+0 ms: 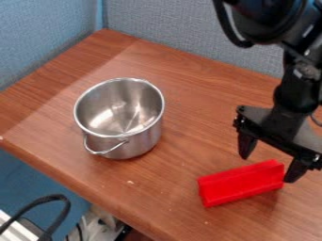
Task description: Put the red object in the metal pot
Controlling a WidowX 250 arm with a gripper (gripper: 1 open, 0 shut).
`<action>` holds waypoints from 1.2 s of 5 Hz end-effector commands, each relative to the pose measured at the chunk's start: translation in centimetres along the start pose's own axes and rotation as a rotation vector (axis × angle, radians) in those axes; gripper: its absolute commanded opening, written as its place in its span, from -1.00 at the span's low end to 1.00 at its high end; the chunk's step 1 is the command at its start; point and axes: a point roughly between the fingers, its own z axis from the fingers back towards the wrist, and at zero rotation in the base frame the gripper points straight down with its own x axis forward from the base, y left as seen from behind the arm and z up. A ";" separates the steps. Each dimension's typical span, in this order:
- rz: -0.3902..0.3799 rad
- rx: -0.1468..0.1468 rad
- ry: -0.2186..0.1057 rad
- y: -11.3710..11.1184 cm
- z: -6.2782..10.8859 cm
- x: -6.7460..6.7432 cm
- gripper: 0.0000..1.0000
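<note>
The red object [242, 183] is a long block lying flat near the table's front right edge. The metal pot [120, 115] stands upright and empty at the left, its wire handle hanging down the front. My gripper [273, 155] points down and is open, with nothing between its black fingers [247, 143]. It hovers just behind and above the right end of the red object, well to the right of the pot. Whether a fingertip touches the block I cannot tell.
The wooden table [176, 85] ends in a slanted front edge close below the red block and the pot. A blue wall [51, 28] stands behind at the left. Dark cables [32, 221] lie on the floor at bottom left.
</note>
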 end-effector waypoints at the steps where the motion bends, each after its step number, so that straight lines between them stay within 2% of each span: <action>1: -0.109 -0.009 -0.051 -0.1 0.6 0.6 1.00; 3: -0.318 -0.014 -0.044 -0.6 0.4 0.1 1.00; 4: -0.339 -0.004 -0.027 0.4 -0.1 0.4 1.00; 5: -0.350 -0.004 -0.024 1.4 -0.6 0.8 1.00; 6: -0.395 -0.017 -0.029 2.4 -0.9 0.5 1.00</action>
